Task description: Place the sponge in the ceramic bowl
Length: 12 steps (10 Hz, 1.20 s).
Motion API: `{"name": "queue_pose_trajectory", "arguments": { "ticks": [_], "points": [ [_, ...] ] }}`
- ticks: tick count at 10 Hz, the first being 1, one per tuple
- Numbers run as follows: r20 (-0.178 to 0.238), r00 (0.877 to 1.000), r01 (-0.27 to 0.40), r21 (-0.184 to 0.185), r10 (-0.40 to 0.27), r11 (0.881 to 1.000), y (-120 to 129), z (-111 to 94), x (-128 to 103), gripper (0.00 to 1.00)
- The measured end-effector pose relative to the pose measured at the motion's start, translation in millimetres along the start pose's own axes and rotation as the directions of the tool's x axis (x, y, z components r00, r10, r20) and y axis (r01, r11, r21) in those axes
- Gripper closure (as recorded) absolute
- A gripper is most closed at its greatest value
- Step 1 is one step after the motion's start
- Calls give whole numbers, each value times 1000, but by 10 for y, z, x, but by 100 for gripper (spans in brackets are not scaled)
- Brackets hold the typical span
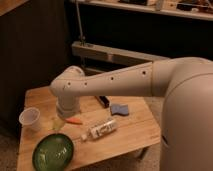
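The light-blue sponge (119,108) lies flat on the wooden table (136,131), right of centre, with nothing touching it. The green ceramic bowl (52,151) sits empty at the table's front left corner. My arm reaches in from the right, and its white wrist hangs over the left half of the table. The gripper (60,121) points down just below the wrist, mostly hidden by it. It is above and behind the bowl and well to the left of the sponge. It is open and holds nothing.
A white plastic cup (30,119) stands at the left edge. A white bottle (101,130) lies on its side in the middle, with a small orange object (75,120) near the gripper. A black block (103,101) lies just left of the sponge. A dark shelf unit rises behind the table.
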Motion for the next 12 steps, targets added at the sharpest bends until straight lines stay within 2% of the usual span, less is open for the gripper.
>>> {"name": "queue_pose_trajectory", "arguments": {
  "ticks": [2,9,11,12],
  "points": [
    [-14,999,-27,112,29,993,-583,-216,269,20],
    [-15,1000,-26,117,28,993,-609,-224,266,20],
    [-18,999,37,193,-34,980,-763,-365,248,20],
    [-16,997,71,219,-69,973,-915,-439,267,20]
  ]
}}
